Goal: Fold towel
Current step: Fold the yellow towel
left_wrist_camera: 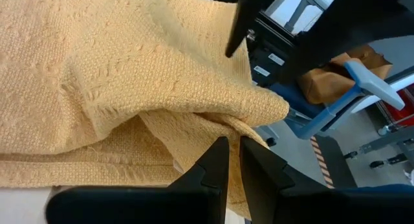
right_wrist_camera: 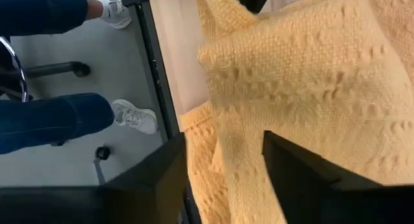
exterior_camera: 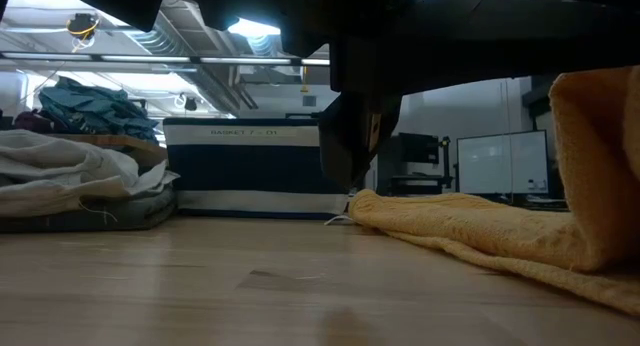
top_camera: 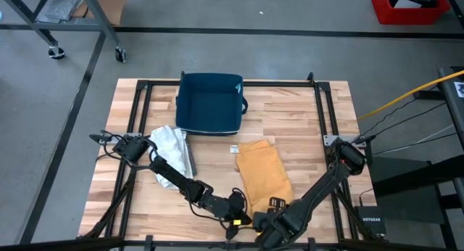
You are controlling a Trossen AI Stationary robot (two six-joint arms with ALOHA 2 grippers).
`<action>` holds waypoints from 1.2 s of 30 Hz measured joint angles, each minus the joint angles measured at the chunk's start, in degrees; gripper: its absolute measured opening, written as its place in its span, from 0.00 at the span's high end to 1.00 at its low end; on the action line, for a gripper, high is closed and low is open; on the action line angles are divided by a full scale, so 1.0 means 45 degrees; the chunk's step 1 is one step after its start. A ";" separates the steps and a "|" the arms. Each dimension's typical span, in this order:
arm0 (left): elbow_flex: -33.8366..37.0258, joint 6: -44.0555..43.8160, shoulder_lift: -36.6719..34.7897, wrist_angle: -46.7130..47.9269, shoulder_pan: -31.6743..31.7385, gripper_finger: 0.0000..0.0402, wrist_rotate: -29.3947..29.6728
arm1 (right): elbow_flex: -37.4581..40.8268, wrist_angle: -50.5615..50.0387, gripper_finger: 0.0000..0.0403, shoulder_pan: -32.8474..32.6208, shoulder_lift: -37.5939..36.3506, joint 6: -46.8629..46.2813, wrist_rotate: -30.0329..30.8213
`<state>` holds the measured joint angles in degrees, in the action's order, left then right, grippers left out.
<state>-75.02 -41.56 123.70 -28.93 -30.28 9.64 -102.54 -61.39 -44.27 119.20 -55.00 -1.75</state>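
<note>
At near edge: right hand (right_wrist_camera: 223, 169) straddling yellow towel (top_camera: 263, 171).

One yellow towel (top_camera: 264, 171) is counted on the table (top_camera: 304, 120), and one crumpled white cloth (top_camera: 171, 145) is counted beside it. One dark blue basket (top_camera: 209, 104) is recorded at the table's far side. One small white tag (top_camera: 234, 149) is noted between basket and towel. Two arms are listed, each with one gripper: left gripper (top_camera: 236, 204) and right gripper (top_camera: 274, 207). One red bin (top_camera: 407, 6) is seen on the floor beyond. Two white shoes (right_wrist_camera: 134, 115) and two blue trouser legs of one person are counted in the right wrist view.
</note>
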 joint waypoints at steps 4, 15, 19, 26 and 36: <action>0.0000 0.0000 0.0000 0.0000 0.0000 0.92 0.0001 | 0.0000 0.0019 0.38 0.0038 0.0000 0.0010 0.0054; 0.0000 -0.0578 0.0000 -0.0100 -0.0024 0.92 0.0001 | 0.0000 0.0165 0.34 0.0009 0.0609 0.0336 0.0372; 0.0004 -0.0578 0.0000 -0.0090 -0.0024 0.92 0.0001 | 0.0000 0.0084 0.34 0.0009 0.0828 0.0364 0.0341; 0.0002 -0.0583 0.0000 -0.0083 -0.0019 0.92 0.0030 | 0.0000 -0.0781 0.35 0.0009 0.0845 0.0189 0.0479; 0.0004 -0.0583 0.0000 -0.0087 -0.0019 0.92 0.0025 | 0.0000 -0.1053 0.36 0.0009 0.0845 -0.0076 0.0916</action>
<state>-75.01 -44.18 123.70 -29.32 -30.37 9.76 -102.54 -66.13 -44.23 123.00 -55.35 2.37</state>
